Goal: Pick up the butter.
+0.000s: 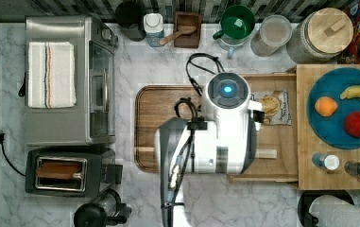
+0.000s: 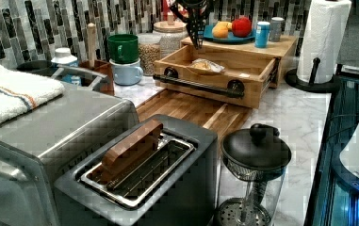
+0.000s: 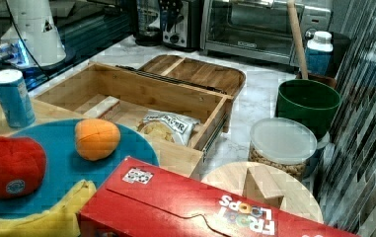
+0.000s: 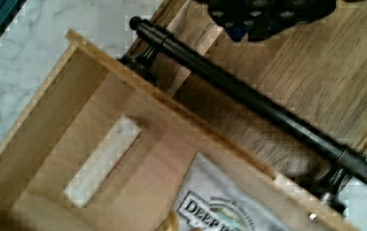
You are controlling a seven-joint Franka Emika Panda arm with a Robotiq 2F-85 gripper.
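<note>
toaster (image 2: 134, 174), marble counter (image 2: 299, 117), butter (image 4: 103, 161) in open drawer (image 4: 51, 110)

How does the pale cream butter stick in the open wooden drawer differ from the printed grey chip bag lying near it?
The pale cream butter stick is narrow, straight-edged and plain; the printed grey chip bag is wider, crinkled and carries lettering. In the right view the stick lies by one drawer side and the bag nearer the opposite one. Both lie flat inside the open wooden drawer.

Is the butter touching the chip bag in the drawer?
Apart. In the wrist view, bare drawer floor lies between the butter and the chip bag.
</note>
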